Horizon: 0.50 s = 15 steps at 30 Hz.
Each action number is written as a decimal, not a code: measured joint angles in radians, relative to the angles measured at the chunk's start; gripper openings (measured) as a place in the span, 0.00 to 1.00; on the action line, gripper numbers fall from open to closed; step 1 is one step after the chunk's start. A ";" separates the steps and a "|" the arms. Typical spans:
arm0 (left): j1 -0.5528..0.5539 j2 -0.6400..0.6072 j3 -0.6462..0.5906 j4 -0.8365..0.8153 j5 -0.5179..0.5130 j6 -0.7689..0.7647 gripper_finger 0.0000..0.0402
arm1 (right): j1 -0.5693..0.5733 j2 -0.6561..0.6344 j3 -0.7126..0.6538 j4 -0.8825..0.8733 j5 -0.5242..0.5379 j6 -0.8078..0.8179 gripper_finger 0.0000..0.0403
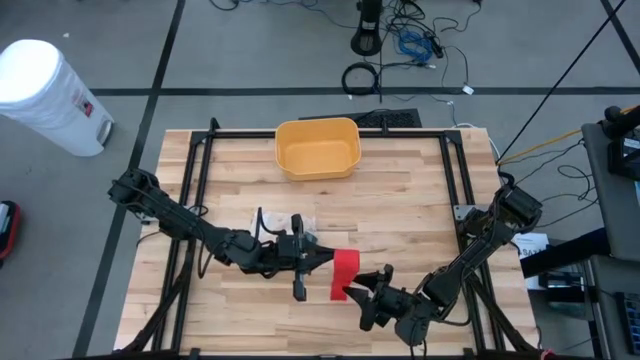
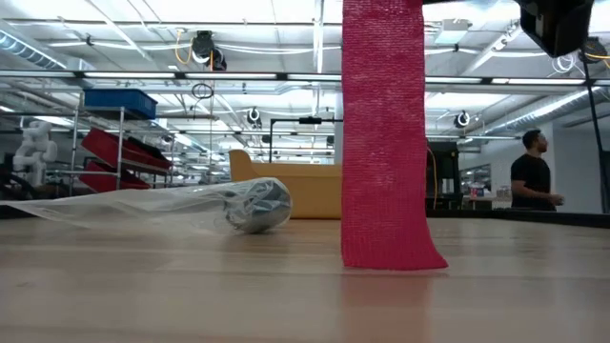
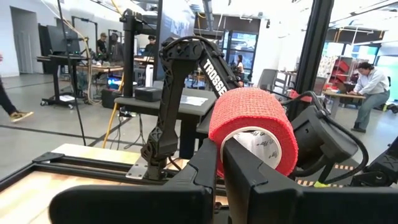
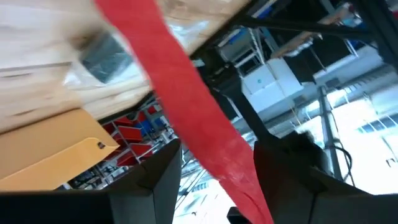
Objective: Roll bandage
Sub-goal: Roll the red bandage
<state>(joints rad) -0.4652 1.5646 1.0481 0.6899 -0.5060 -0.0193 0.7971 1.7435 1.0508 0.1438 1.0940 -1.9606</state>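
Observation:
A red bandage roll with a white core is held by my left gripper above the table's middle. It shows in the high view too. A loose red strip hangs straight down from it, and its lower end rests on the wood. My right gripper is open near the table's near edge. In the right wrist view the strip runs between its two fingers. My left gripper holds the roll by its wall at the end facing the wrist. One finger seems to be inside the white core and one outside. The fingers come level from the table's left. The roll is lifted clear, its strip hanging below. My right gripper has the strip between its open fingers; I cannot tell whether they touch it.
A yellow bin stands at the far middle of the table. A clear plastic wrapper with a grey roll lies left of the strip, also seen from above. Black frame rails border the table. A person stands in the room beyond.

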 joint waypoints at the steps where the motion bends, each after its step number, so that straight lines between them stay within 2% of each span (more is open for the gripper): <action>1: 0.000 0.000 0.000 0.000 0.000 0.000 0.05 | 0.000 0.000 0.000 0.025 0.000 -0.014 0.46; 8: 0.000 0.000 0.000 0.000 0.000 0.000 0.05 | 0.000 0.000 0.000 0.145 0.000 -0.100 0.43; 15: 0.000 0.000 0.000 0.000 0.000 0.000 0.05 | 0.000 0.000 0.000 0.145 0.008 -0.101 0.22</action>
<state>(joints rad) -0.4652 1.5646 1.0481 0.6899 -0.5060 -0.0189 0.7971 1.7435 1.0508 0.2888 1.1017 -2.0617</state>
